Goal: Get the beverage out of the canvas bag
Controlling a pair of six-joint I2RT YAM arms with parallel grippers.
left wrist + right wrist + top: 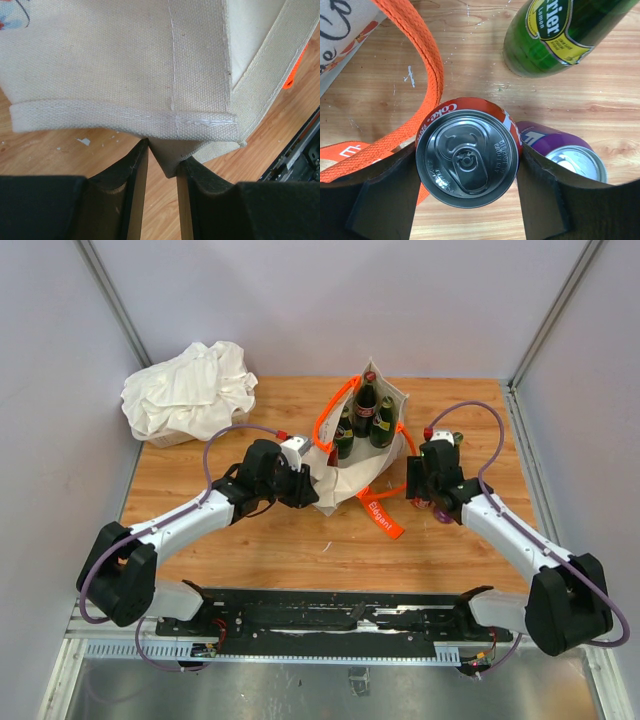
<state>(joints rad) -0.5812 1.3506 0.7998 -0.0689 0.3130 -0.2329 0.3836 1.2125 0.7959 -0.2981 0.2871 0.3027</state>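
The cream canvas bag (335,475) stands at mid-table with orange handles (325,420), and three bottles (364,410) stick up out of it. My left gripper (305,485) is at the bag's near left corner. In the left wrist view this gripper (162,152) is partly open around a fold of the bag's canvas (125,65). To the right of the bag, my right gripper (469,150) is shut on a red Coke can (465,160), one finger on each side of it. The right gripper (428,490) is outside the bag.
A purple can (570,152) stands right beside the Coke can, and a green Perrier bottle (555,35) stands just beyond. An orange strap (422,70) curves along the table to the can's left. A white cloth bundle (190,390) lies at the far left corner.
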